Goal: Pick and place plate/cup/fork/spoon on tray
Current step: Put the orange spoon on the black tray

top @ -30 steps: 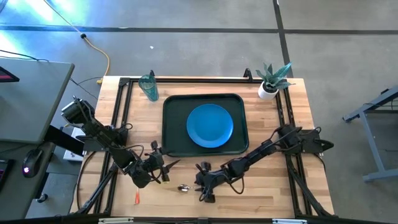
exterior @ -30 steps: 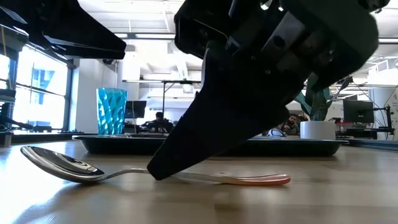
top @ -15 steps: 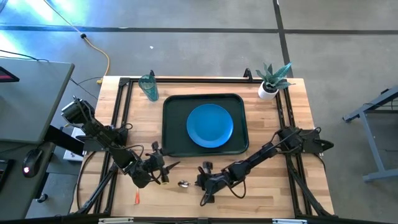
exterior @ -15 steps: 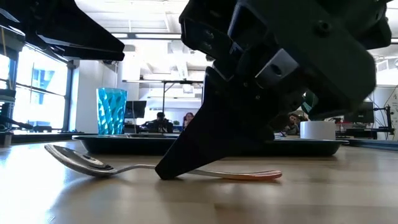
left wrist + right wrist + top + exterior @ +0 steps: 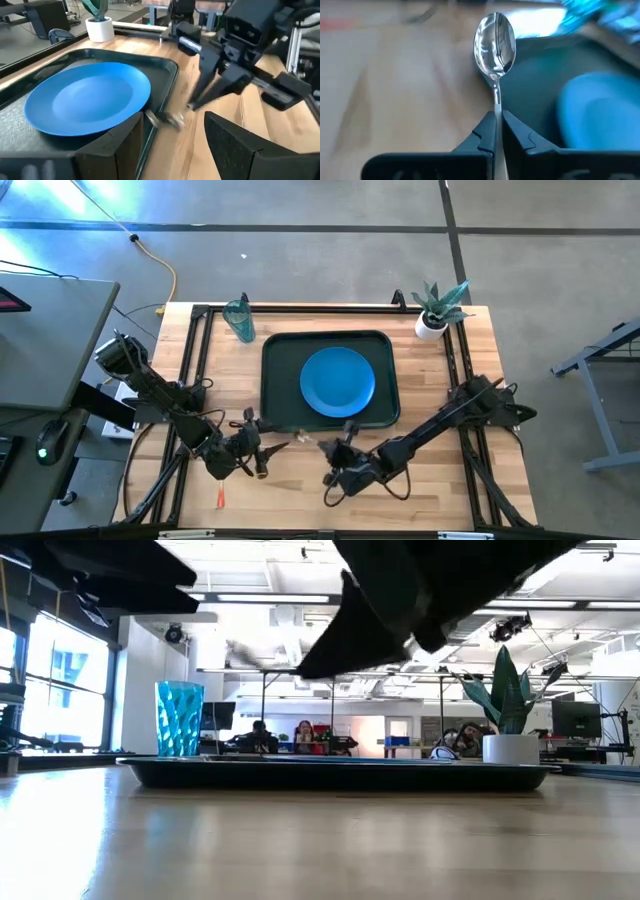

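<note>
We see the right gripper (image 5: 338, 452) clamped on the spoon (image 5: 495, 42), its 2 fingers (image 5: 481, 134) pinched tight on the handle and the silver bowl sticking out ahead of them, lifted off the table (image 5: 430, 490). Just beyond that bowl lies the near rim of the tray (image 5: 280, 385), with the plate (image 5: 338, 381) resting inside it. The left gripper (image 5: 252, 448) waits beside it, jaws spread wide, nothing between them. The cup (image 5: 238, 319) stands well beyond both, at the tray's far corner.
</note>
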### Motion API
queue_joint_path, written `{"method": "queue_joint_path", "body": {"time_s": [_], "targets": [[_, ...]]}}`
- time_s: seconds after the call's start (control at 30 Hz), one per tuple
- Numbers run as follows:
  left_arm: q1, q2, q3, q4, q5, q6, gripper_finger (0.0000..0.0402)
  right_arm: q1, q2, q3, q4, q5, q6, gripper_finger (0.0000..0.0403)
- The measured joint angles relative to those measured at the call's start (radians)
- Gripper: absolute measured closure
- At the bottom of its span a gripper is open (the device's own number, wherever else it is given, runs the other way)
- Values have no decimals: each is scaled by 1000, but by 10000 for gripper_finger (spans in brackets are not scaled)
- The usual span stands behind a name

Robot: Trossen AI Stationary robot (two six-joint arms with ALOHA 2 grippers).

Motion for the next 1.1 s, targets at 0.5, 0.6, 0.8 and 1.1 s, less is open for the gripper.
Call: {"method": "queue_joint_path", "body": {"time_s": [0.5,0.6,0.8,1.1], "targets": [[182,13,0,305,0,69,202,4,-42,-1,26,550,-184,402],[228,13,0,420,71,162,202,4,-42,-1,26,601,-213,402],[321,13,0,517,157,188,202,5,-42,0,27,616,-279,402],[411,13,0,537,359,143,220,-2,-42,1,27,610,-297,402]]}}
